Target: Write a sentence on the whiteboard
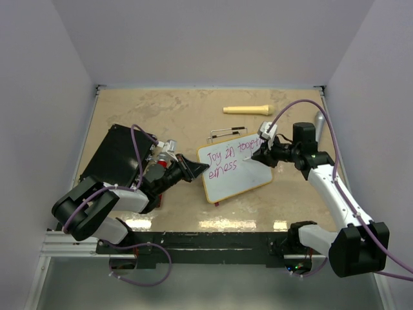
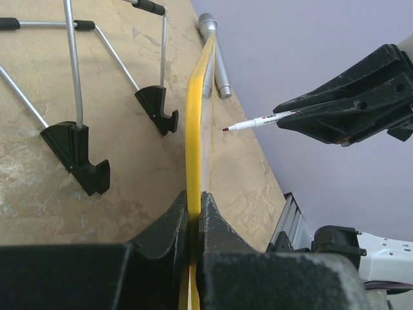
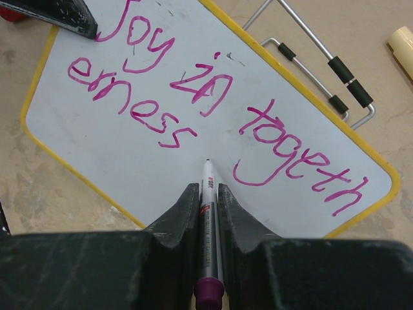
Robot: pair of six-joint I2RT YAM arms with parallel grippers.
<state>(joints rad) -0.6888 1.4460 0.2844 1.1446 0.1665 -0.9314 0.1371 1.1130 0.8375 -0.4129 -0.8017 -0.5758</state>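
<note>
The whiteboard (image 1: 235, 177) is held tilted above mid-table, white with a yellow rim (image 2: 195, 123). The sentence (image 1: 227, 159) on it reads "Joy in togeth / erness" in pink strokes (image 3: 200, 90). My left gripper (image 1: 200, 169) is shut on the board's left edge, and in the left wrist view the fingers (image 2: 193, 208) pinch the yellow rim. My right gripper (image 1: 255, 155) is shut on a white marker (image 3: 208, 171) with a purple end. Its tip points at bare board (image 3: 129, 148) just right of "erness". Seen from the left wrist, the marker (image 2: 258, 121) tip stands slightly off the board.
A wire stand (image 1: 227, 133) with black feet (image 2: 77, 152) lies just behind the board. A cream cylinder (image 1: 246, 109) rests farther back, and a silver cylinder (image 1: 321, 119) at the far right. A black flat case (image 1: 116, 155) sits at the left, under my left arm.
</note>
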